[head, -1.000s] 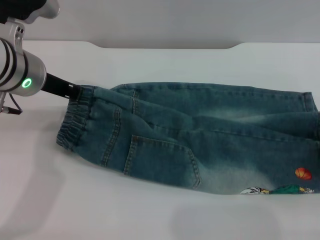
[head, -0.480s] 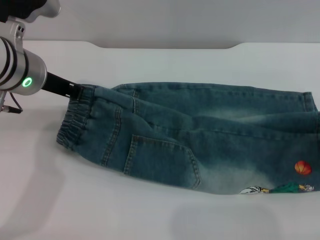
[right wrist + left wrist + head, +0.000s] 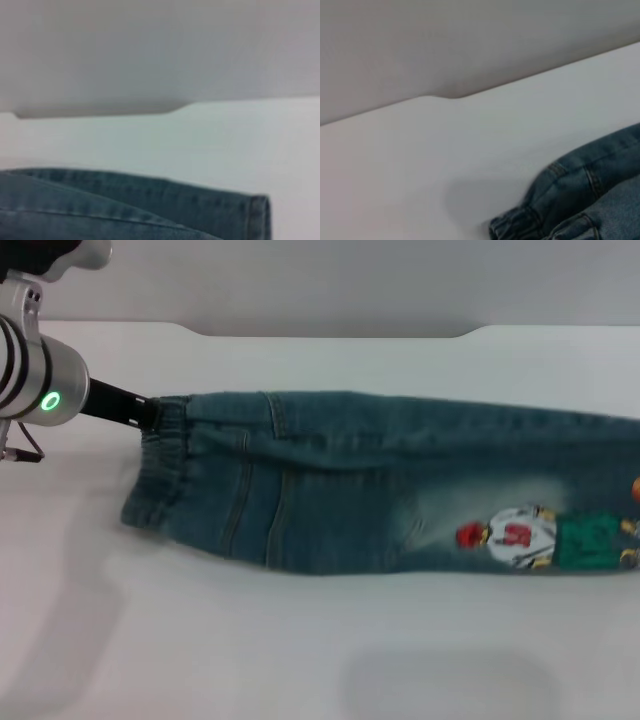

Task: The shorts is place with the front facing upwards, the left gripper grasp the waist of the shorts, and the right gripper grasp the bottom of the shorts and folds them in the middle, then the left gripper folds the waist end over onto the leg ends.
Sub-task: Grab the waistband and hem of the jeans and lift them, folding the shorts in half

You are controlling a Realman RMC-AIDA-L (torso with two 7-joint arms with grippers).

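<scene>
White and smooth, the counter (image 3: pixel 300 660) carries everything we are working with, and its matt surface gives the cloth little to catch on. Across it the shorts (image 3: pixel 350 480) lie as a long narrow band running from our left side out past the right edge of the head view, being doubled along their length so that one leg will rest on the other; we judge the middle fold still under way and the waist-over-hems fold not yet done. The denim is teal-blue with pale washed patches, stiff enough to hold a clean straight edge along the far side yet soft where it sags at the near side. At our left end the waist of the shorts (image 3: pixel 160 465) is puckered elastic, bunched and ridged, and its far corner is drawn taut toward the left gripper (image 3: pixel 143 412), which holds it there so the band stays stretched for the coming fold. Its jaws look closed on that corner, though the cloth hides most of them. Toward our right, small red, white and green cartoon prints (image 3: pixel 525 538) face up near the hems. The right gripper is shut, and its own wrist view shows a stitched hem corner (image 3: pixel 257 212) just beside it.
</scene>
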